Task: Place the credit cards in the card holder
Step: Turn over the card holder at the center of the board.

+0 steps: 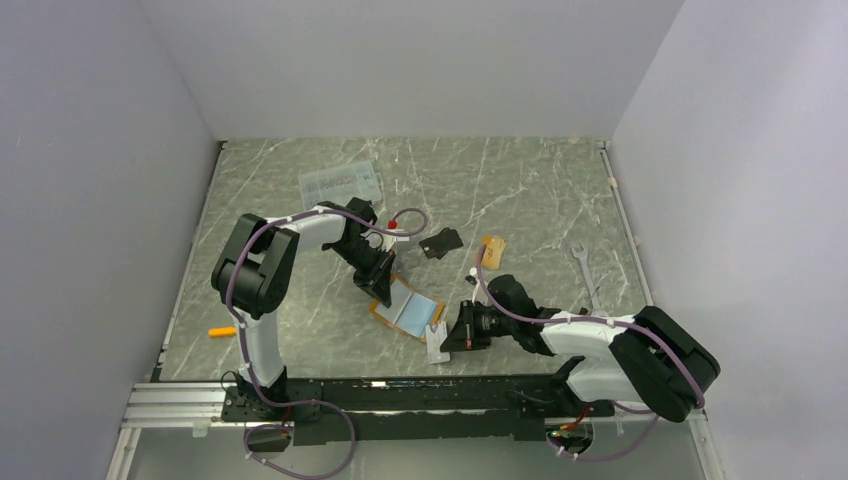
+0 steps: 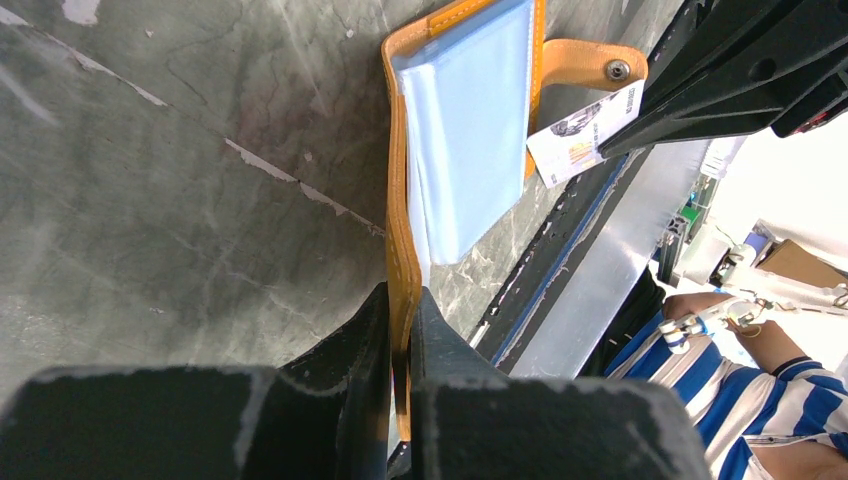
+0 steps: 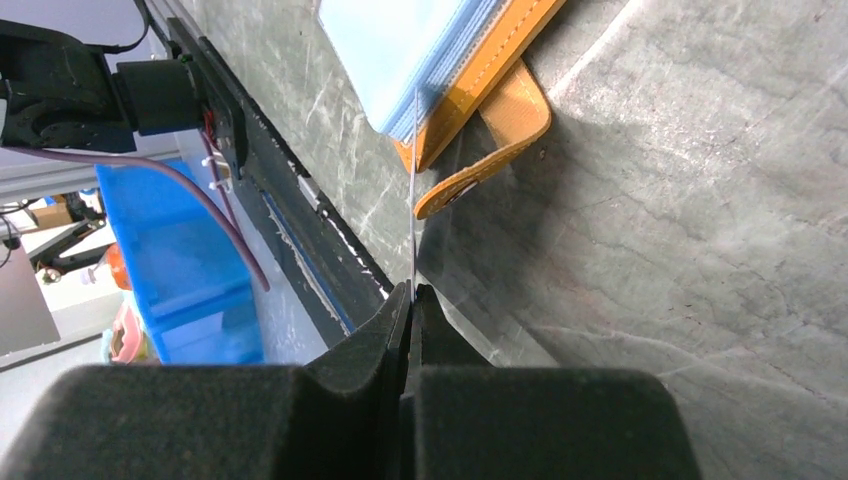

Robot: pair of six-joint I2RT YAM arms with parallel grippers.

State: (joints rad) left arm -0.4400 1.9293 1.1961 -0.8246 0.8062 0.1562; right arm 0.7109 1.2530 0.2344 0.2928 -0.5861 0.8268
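The orange card holder [image 1: 408,308] lies open on the table, pale blue pockets up, snap tab [image 3: 490,150] toward the near edge. My left gripper [image 1: 382,285] is shut on its orange cover edge [image 2: 403,250]. My right gripper [image 1: 447,335] is shut on a whitish credit card [image 1: 437,338], seen edge-on in the right wrist view [image 3: 413,200], its far edge at the blue pockets [image 3: 420,50]. The card's printed face shows beside the tab in the left wrist view [image 2: 583,135]. A black card [image 1: 441,241] and an orange-tan card [image 1: 493,249] lie farther back.
A clear plastic box [image 1: 341,183] sits at the back left. A wrench [image 1: 585,272] lies at the right. A small orange object [image 1: 222,331] lies at the near left. The black base rail [image 1: 420,395] runs along the near edge.
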